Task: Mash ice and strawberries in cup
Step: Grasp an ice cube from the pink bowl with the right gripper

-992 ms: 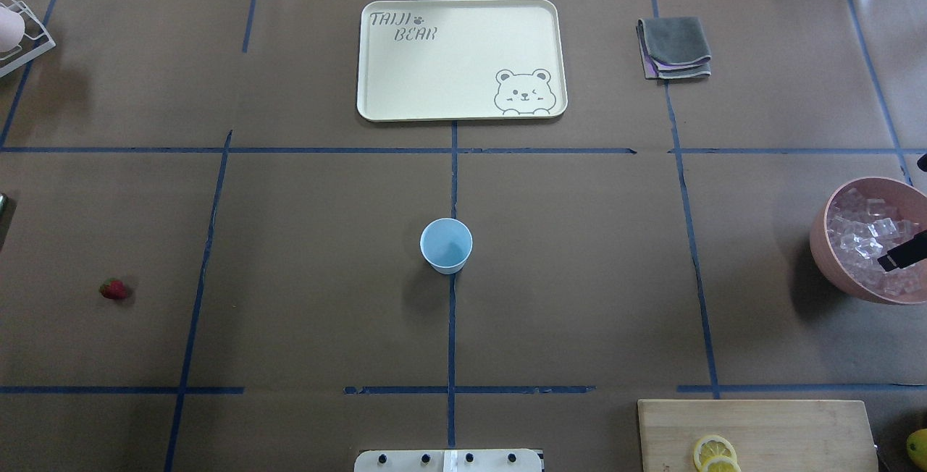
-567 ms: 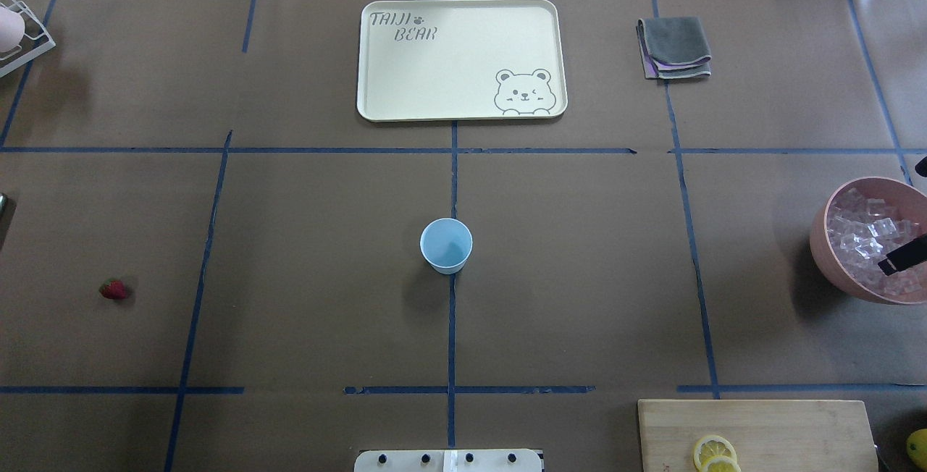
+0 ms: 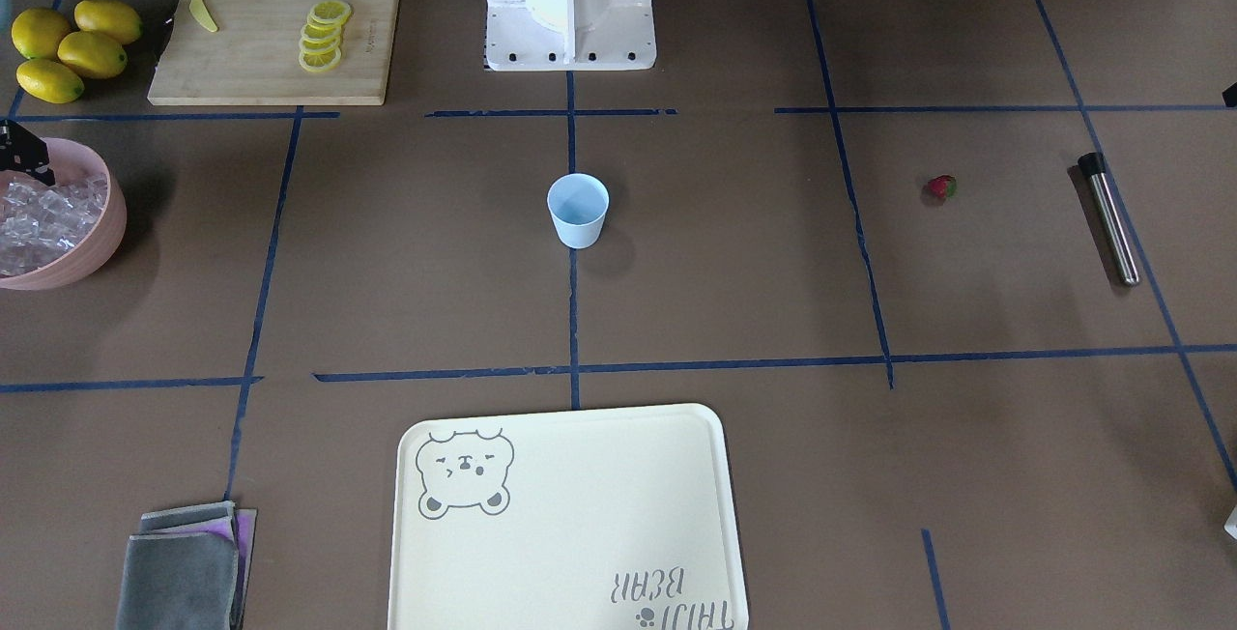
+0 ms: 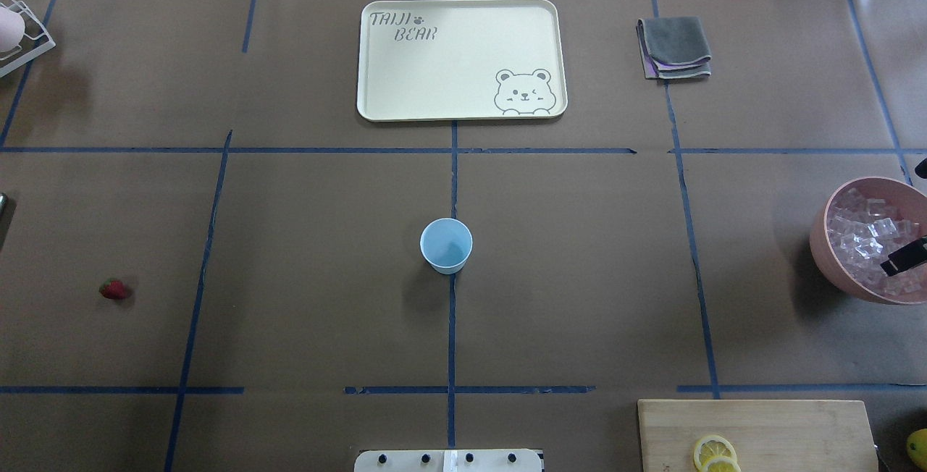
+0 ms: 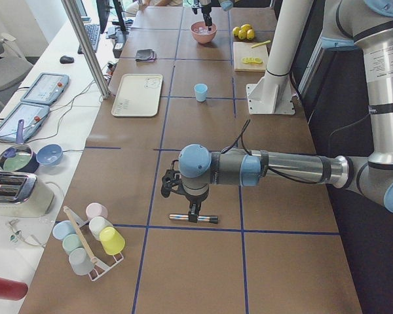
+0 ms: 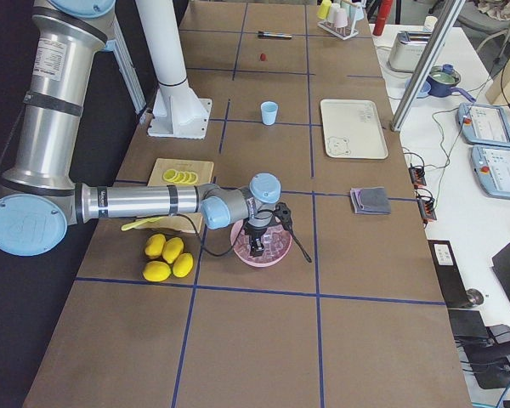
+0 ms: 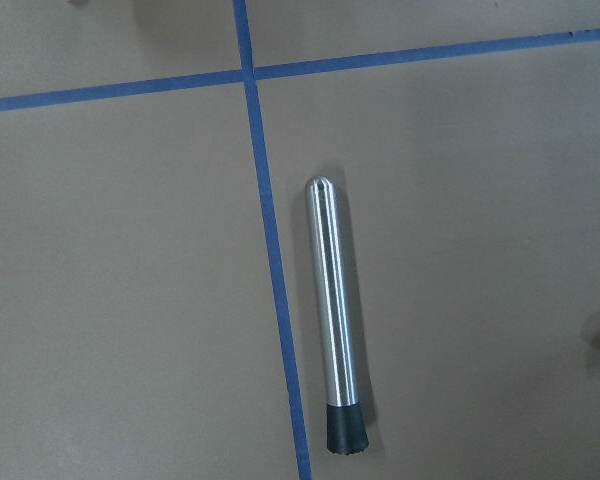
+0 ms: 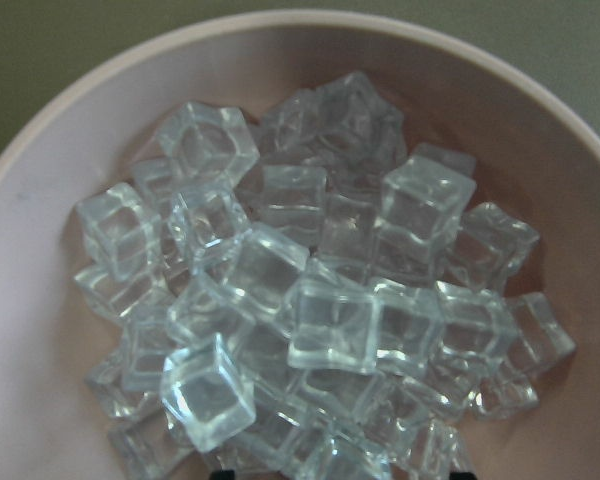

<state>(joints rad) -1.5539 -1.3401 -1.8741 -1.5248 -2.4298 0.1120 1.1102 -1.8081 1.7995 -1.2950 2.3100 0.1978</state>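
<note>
two dark tips of the right gripper (image 4: 903, 256) stood apart, straight above clear glassy ice cubes (image 8: 330, 320) in the round pink bowl (image 4: 818, 247); pale-blue tapered cup (image 4: 446, 245) well apart at centre; left gripper (image 5: 194, 209) farther, empty, whether open or closed untellable.

Right end effector (image 6: 257, 245) downward, jaws apart

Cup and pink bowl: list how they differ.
The cup is pale blue; the bowl is pink. The cup is far smaller than the bowl. The cup looks empty; the bowl is heaped with ice. The cup stands mid-table; the bowl sits at the robot's right end. Both are round, upright and open-topped.
</note>
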